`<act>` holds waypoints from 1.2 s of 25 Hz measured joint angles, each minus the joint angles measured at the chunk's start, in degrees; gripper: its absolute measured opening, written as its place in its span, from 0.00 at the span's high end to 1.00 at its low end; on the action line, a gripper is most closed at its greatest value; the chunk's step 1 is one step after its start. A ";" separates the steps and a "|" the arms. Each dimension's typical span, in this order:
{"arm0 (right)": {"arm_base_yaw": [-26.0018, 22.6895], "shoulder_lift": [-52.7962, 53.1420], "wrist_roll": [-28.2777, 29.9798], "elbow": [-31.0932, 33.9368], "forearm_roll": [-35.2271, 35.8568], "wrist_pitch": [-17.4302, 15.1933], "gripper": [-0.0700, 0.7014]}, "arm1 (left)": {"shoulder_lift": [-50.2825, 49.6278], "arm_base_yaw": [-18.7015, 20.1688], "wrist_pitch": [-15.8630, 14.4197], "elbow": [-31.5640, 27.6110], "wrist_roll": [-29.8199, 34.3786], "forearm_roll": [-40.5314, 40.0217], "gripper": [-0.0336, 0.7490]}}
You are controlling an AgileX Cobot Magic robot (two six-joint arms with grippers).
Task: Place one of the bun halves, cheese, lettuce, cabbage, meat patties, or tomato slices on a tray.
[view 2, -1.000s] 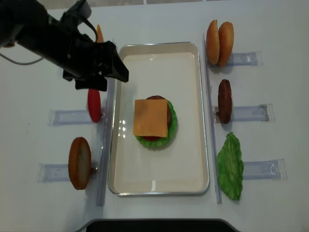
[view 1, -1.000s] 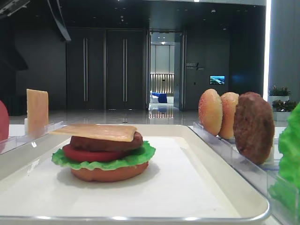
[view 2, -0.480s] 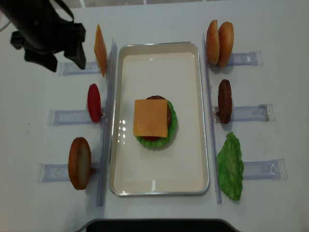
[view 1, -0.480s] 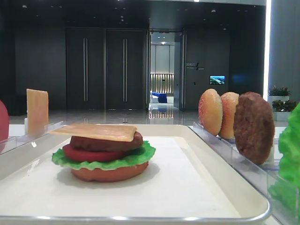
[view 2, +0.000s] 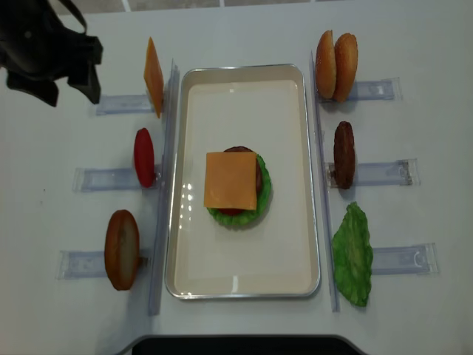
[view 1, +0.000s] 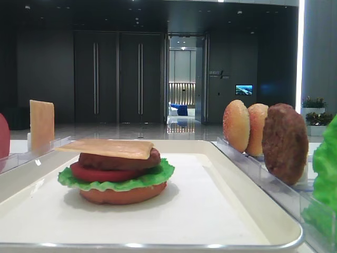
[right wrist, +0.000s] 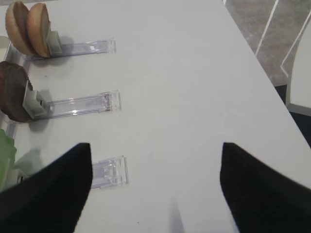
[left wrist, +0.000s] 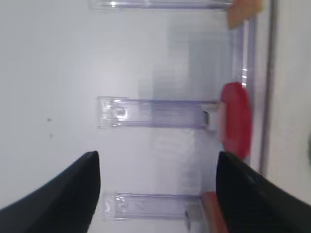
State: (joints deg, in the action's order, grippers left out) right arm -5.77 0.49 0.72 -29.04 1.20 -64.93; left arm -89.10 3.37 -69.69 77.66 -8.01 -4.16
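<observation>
**Ana:** While the tray (view 2: pixel 244 281) sits in the middle of the bench (view 2: pixel 414 44), what is on it?

**Ben:** One stack near the tray's middle: a flat bottom bun half (view 1: pixel 124 195), then lettuce (view 1: pixel 116 182), a tomato slice (view 1: pixel 100 173), a meat patty (view 1: pixel 118 159), and a square slice of cheese (view 2: pixel 231 180) lying flat on top.

**Ana:** And off the tray?

**Ben:** To the tray's left, each standing on edge in a clear rack (view 2: pixel 100 179): a second cheese slice (view 2: pixel 154 76) by the far corner, a spare tomato slice (view 2: pixel 144 157) beside the long edge, and a spare bun half (view 2: pixel 122 248) by the near corner. To the tray's right: two bun tops (view 2: pixel 336 65) leaning together, a spare patty (view 2: pixel 344 154), and a loose lettuce leaf (view 2: pixel 352 254).

**Ana:** Where is the left gripper (view 2: pixel 70 87)?

**Ben:** Above the bench, well left of the tray's far left corner, just beyond the upright cheese slice and apart from it. The left wrist view shows its fingers (left wrist: pixel 63 194) spread wide with only bare bench and a rack between them; nothing is held.

**Ana:** The right one?

**Ben:** The overhead view does not take it in. In the right wrist view, the right gripper (right wrist: pixel 153 189) hangs over bare bench to the tray's right, its fingers (right wrist: pixel 48 194) wide apart and holding nothing, with the bun tops and spare patty off to one side.
</observation>
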 joint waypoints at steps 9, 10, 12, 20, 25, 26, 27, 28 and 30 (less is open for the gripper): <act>0.00 0.00 0.00 0.00 0.05 0.00 0.24 | 1.66 -10.14 0.00 -1.23 3.34 -1.27 0.24; 0.00 0.00 0.00 0.00 0.05 0.00 0.24 | 2.92 -9.86 0.00 -2.51 3.41 -1.33 0.24; 0.00 0.00 0.00 0.00 0.05 0.00 0.24 | 6.91 -9.64 0.00 -6.45 3.43 -1.47 0.24; 0.00 0.00 0.00 0.00 0.05 0.00 0.24 | 35.19 -9.57 4.49 -35.58 3.92 1.24 0.24; 0.00 0.00 0.00 0.00 0.05 0.00 0.24 | 50.16 -7.19 6.87 -46.78 3.92 2.03 0.24; 0.00 0.00 0.00 0.00 0.05 0.00 0.24 | 52.42 -6.34 6.67 -47.58 3.92 1.95 0.24; 0.00 0.00 0.00 0.00 0.05 0.00 0.24 | 54.19 -5.58 6.26 -47.99 3.92 1.58 0.24; 0.00 0.00 0.00 0.00 0.05 0.00 0.24 | 56.27 -4.93 5.90 -48.24 3.92 1.40 0.24; 0.00 0.00 0.00 0.00 0.05 0.00 0.24 | 60.21 -4.22 5.85 -48.77 3.95 1.40 0.24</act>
State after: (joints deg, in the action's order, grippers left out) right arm -5.77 0.49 0.72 -29.04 1.25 -64.93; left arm -28.89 -0.86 -63.84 28.89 -4.06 -2.77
